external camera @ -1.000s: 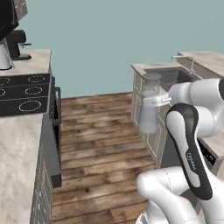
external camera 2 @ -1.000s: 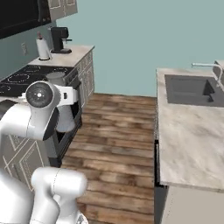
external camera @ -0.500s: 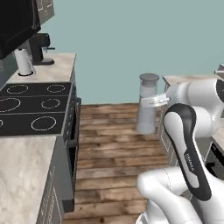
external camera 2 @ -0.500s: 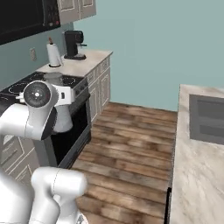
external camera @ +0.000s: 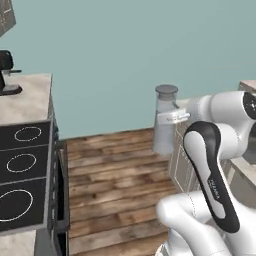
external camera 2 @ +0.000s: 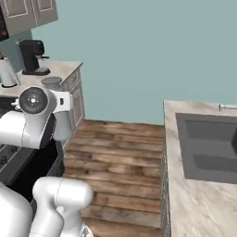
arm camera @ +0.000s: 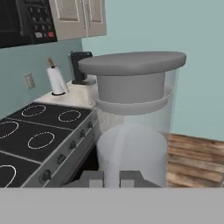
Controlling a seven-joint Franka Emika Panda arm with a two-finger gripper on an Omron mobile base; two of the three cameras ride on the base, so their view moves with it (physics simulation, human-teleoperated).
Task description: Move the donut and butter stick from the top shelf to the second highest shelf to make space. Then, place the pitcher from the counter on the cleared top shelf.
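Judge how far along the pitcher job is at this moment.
Done: the pitcher is off the counter, carried upright in the shut end effector above the wooden floor. In hand: transport past the stove. Left: placing it on the top shelf. Whether the donut and butter were moved cannot be told here.

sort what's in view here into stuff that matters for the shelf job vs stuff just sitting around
Part of the job:
- tall clear cylindrical pitcher with a grey lid, carried in the air
- two-finger gripper, shut on the pitcher

Just lying about:
- black stovetop with white ring burners
- black coffee machine
- white paper towel roll
- grey sink basin
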